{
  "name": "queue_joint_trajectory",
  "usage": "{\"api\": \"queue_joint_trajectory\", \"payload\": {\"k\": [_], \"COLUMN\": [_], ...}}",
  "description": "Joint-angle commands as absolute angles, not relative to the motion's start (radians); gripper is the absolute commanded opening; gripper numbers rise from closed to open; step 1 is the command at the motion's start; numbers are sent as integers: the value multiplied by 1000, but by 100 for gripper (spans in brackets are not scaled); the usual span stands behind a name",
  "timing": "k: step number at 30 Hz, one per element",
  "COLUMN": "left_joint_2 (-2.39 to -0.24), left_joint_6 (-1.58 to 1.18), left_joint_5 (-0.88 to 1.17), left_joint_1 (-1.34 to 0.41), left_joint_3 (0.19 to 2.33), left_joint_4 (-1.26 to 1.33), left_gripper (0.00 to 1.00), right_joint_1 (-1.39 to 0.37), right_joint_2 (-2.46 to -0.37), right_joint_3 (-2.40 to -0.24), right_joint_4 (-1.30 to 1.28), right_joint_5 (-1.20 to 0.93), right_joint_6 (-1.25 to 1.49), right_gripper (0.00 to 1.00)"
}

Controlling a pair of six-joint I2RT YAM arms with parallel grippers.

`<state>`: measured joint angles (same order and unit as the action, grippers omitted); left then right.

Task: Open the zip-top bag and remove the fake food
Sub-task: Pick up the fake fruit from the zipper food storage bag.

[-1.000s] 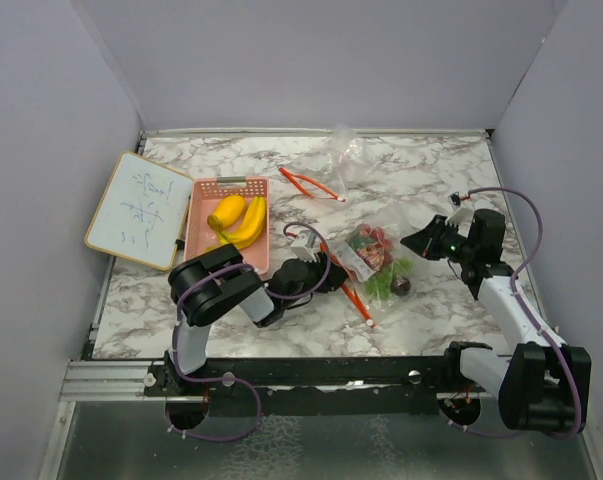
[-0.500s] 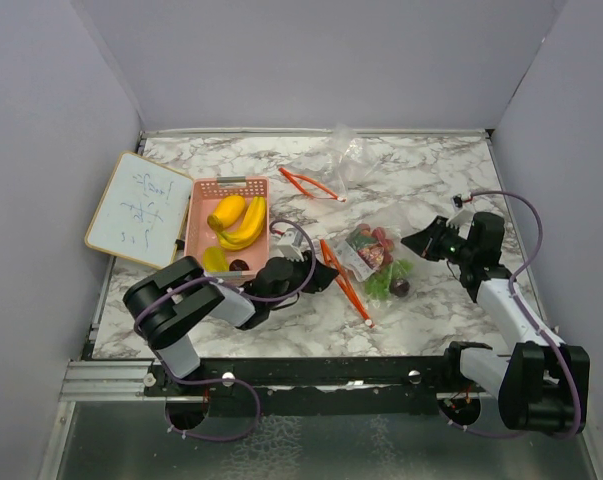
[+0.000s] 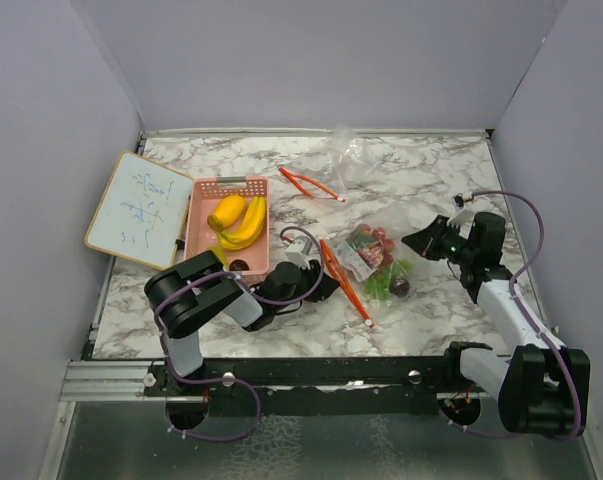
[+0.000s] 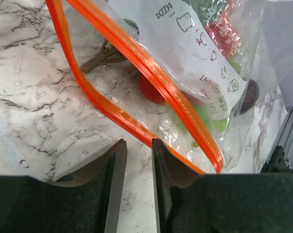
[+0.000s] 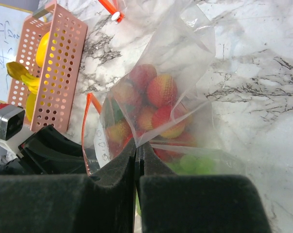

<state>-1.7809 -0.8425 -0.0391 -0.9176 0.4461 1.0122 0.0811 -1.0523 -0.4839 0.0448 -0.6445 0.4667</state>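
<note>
L gripper (image 4: 139, 145): jaws a little apart, nothing between, we see only marble in the gap; tips just short of the zip-top bag (image 4: 199, 53) mouth.
R gripper (image 5: 138, 145): clenched tight on the bag's clear film, at its right side.
zip strip (image 4: 102, 104): orange, lips parted, on the bag's left, facing L gripper.
fake food (image 5: 158, 102): inside the bag; red strawberries, green pcs, one dark pc at the bag's near corner.
basket (image 3: 203, 225): pink, left of the bag; we see yellow bananas (image 3: 243, 225) in it.
whiteboard (image 3: 139, 208): further left of the bag, past the basket.
second bag (image 3: 341, 155): clear w/ orange edge, behind the bag.
</note>
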Motion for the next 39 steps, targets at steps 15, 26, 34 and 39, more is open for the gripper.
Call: {"api": "queue_joint_trajectory", "payload": {"k": [15,26,34,39], "left_joint_2": [-1931,-1907,-1923,-1969], "left_joint_6": [-794,-723,-755,-755], "left_joint_5": [-77,-193,-181,-162], "left_joint_1": [-960,-961,-960,-960], "left_joint_3": [604,720,691,719], "left_joint_4": [1113,849,964,1034], "left_gripper": [36,60,99,99], "right_joint_1": [86,86,86,86], "right_joint_2": [-1034,-1036,-1042,-1036], "right_joint_3": [-498,-502,-496,-498], "right_joint_4": [25,20,32,28], "right_joint_5": [-646,-647,-663,-662], "right_joint_6": [443,436,434,431], "right_gripper": [2,2,2,2]}}
